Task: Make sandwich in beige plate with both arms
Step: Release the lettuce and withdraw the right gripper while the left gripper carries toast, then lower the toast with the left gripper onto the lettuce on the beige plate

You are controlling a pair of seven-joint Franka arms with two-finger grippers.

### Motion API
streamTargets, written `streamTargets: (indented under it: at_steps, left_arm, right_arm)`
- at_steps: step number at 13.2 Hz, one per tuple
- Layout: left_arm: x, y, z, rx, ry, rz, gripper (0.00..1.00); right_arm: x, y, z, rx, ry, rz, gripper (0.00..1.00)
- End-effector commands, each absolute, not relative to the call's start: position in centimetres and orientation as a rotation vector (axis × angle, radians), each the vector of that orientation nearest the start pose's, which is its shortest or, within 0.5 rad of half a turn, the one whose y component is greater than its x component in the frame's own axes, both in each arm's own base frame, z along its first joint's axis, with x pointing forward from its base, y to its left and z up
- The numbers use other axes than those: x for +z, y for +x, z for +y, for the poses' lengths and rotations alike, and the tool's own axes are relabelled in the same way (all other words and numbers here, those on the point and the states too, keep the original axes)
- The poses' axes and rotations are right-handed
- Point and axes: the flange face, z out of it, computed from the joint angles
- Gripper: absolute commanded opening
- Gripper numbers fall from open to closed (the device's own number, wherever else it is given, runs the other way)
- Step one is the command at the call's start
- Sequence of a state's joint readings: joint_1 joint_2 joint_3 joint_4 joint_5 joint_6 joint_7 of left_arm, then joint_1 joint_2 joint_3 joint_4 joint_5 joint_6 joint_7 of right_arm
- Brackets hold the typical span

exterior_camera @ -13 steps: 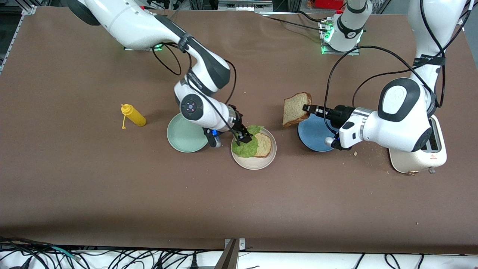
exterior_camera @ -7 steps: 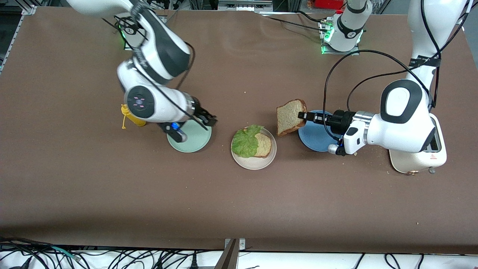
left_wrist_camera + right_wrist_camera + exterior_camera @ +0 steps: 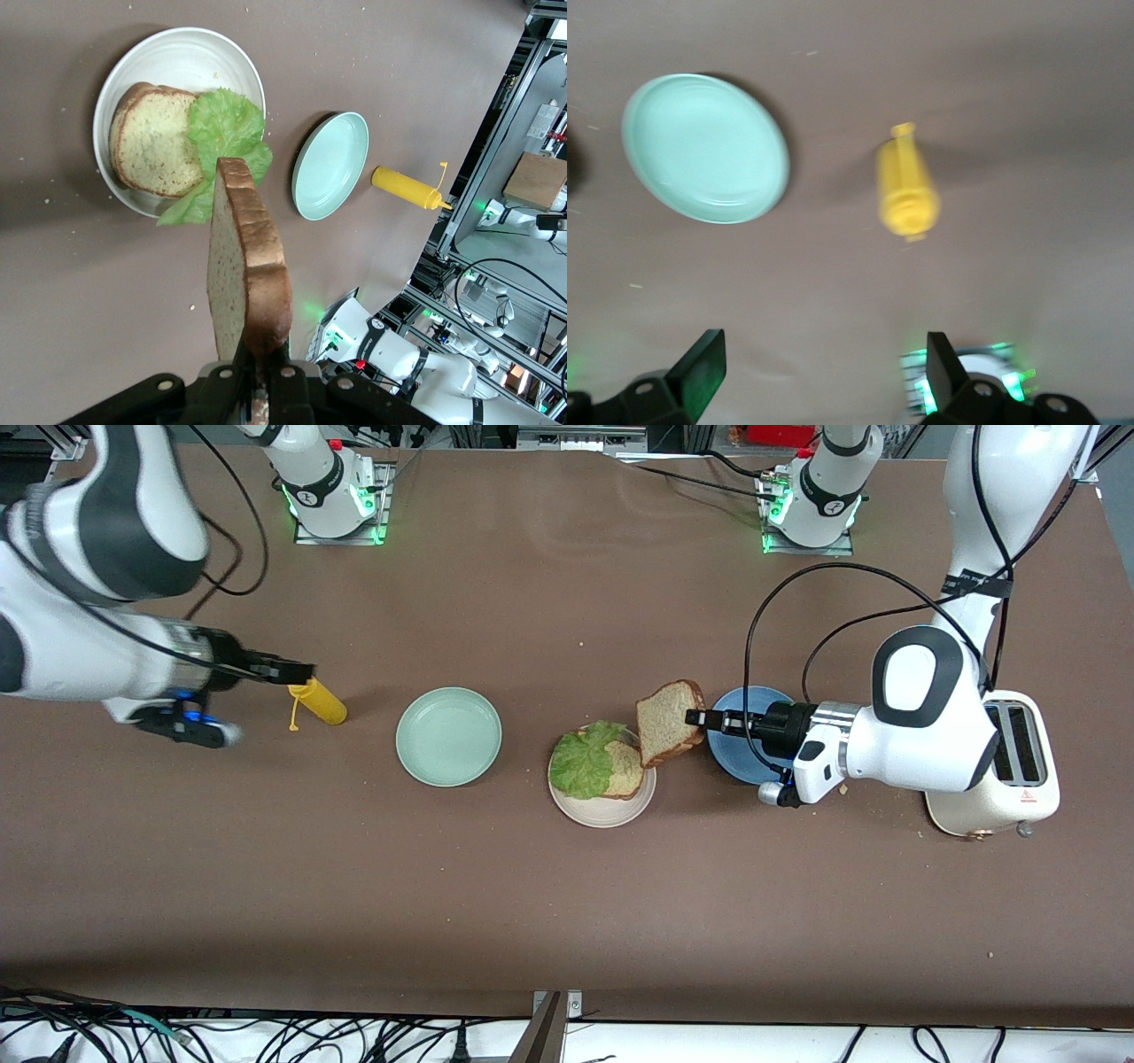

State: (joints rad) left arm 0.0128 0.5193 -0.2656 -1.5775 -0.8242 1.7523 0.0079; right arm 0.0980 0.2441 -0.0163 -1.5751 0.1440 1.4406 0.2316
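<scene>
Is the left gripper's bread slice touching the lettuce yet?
No: the held bread slice is still well above the table, over the plate's edge beside the lettuce in the front view.

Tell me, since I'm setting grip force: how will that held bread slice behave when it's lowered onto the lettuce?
The bread slice stays flat while the left hand pinches only one crust edge, so it seems fairly stiff and light. Crumbs on the table suggest it sheds easily; a hard squeeze may crack it. The ruffled lettuce looks uneven, so the slice may rock or settle tilted.
</scene>
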Motion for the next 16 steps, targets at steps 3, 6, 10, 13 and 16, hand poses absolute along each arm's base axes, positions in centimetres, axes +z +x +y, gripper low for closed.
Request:
streamTargets:
  at_steps: [3,6,10,13,16]
  left_arm:
    - [33.9,64.0,-23.2,-0.485,2.205,0.082,0.0]
    - [32.2,63.6,-26.4,-0.463,2.225,0.076,0.0]
    - [31.9,64.0,-28.1,-0.426,2.206,0.088,0.0]
    - [31.5,63.8,-30.2,-0.406,2.201,0.087,0.0]
    - [30.1,63.5,-31.7,-0.386,2.213,0.097,0.0]
  right_arm:
    - [50.6,56.7,2.3,0.183,-3.187,0.028,1.0]
    - [51.9,58.2,0.9,-0.015,-3.215,0.046,1.0]
    - [54.6,58.9,0.4,-0.123,-3.202,0.085,0.99]
    - [55.0,59.1,0.4,-0.143,-3.211,0.062,1.0]
    - [54.9,58.9,0.6,-0.11,-3.215,0.007,1.0]
